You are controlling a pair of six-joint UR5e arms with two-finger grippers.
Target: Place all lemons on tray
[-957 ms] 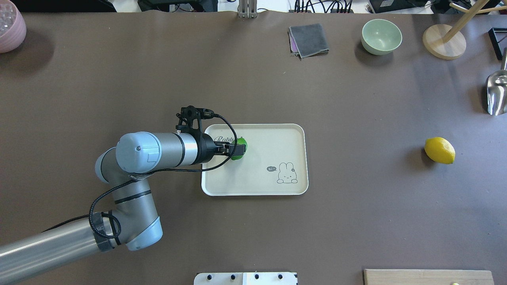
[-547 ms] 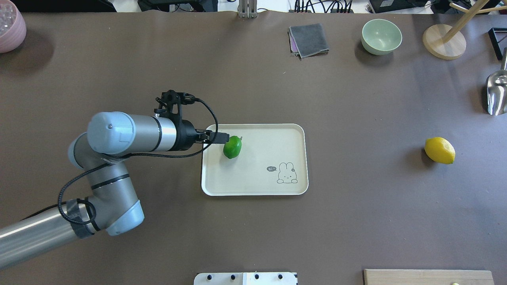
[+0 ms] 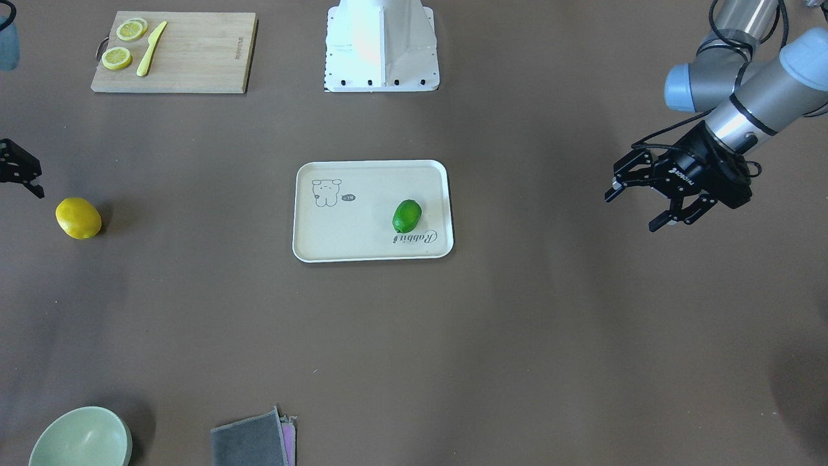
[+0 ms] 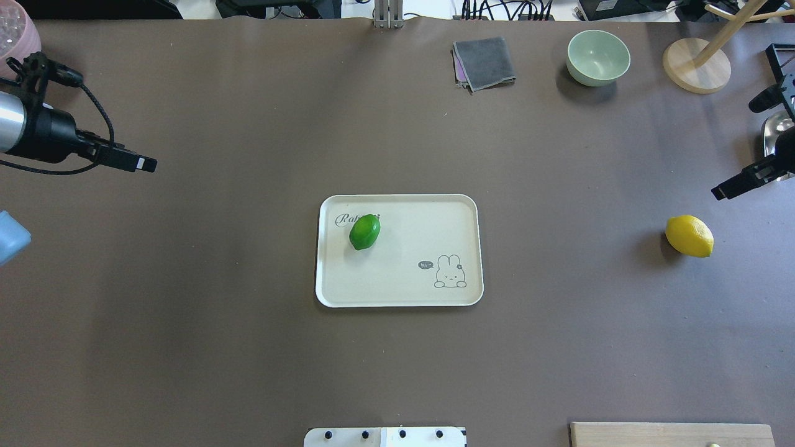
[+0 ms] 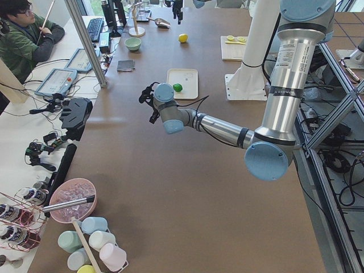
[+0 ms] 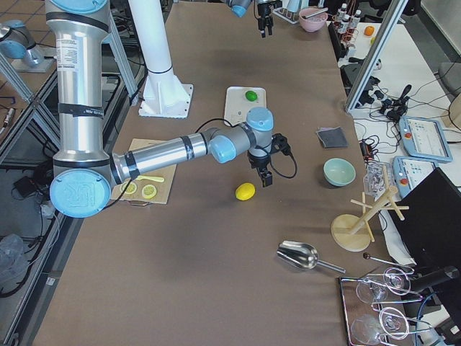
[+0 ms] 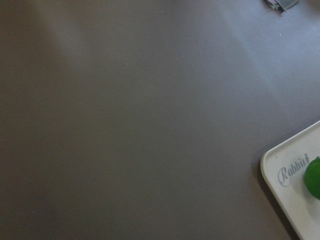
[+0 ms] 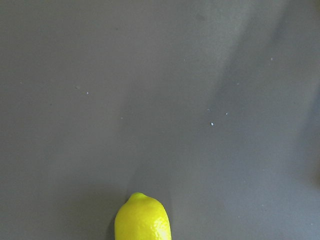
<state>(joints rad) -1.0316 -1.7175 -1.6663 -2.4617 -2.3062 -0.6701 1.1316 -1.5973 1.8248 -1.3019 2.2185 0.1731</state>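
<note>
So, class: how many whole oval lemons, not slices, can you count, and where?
2. The glossy green oval lemon lies on the cream rectangular tray, by its Rabbit script. The bright yellow oval lemon lies on the brown table, off the tray. None looks hidden.

Read as a clock on the overhead view, the brown table carries a folded grey cloth at 12 o'clock, a pale green bowl at 1, a round wooden stand at 2 and a pink bowl at 10. A metal scoop lies at 3 o'clock. At 5 o'clock a wooden cutting board holds 2 lemon slices and a yellow knife just beside them.
</note>
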